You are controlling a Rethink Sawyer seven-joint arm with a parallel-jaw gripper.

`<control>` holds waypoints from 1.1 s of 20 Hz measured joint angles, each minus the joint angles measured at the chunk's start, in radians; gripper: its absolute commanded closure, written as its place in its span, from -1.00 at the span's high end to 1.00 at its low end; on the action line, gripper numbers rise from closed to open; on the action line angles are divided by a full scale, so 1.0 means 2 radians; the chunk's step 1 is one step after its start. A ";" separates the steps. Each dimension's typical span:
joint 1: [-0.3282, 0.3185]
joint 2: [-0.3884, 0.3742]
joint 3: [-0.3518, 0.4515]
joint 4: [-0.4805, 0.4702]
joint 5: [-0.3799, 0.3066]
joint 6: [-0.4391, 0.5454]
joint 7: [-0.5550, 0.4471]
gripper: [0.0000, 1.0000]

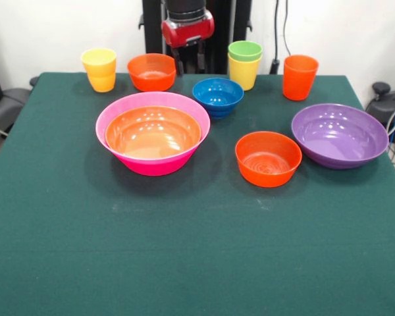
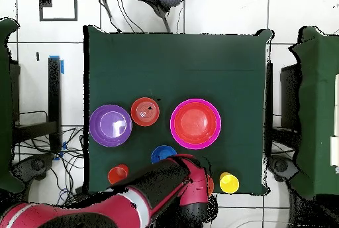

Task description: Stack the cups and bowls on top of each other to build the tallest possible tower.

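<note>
Front view: pincer (image 1: 191,60) hangs above the counter (image 1: 184,250) between small orange bowl (image 1: 151,71) and stacked cups (image 1: 244,64), fingers fully open, holding nothing.

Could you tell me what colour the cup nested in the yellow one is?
Light green cup, clearest in the front view.

Five bowls (image 1: 153,133) and four cups (image 1: 299,77) surround the wide orange bowl nested inside the pink one.
</note>
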 measured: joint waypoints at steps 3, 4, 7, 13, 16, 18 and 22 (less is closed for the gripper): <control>-0.017 0.008 0.009 0.000 0.020 0.000 -0.017 1.00; -0.020 0.009 0.011 0.000 0.022 0.000 -0.020 1.00; -0.030 0.015 0.016 0.001 0.031 0.000 -0.037 1.00; -0.038 0.015 0.019 0.012 0.029 0.000 -0.061 1.00; -0.039 0.015 0.020 0.018 0.029 0.000 -0.061 1.00; -0.042 0.014 0.021 0.022 0.029 -0.003 -0.061 1.00; -0.051 0.009 0.025 0.028 0.029 -0.015 -0.062 1.00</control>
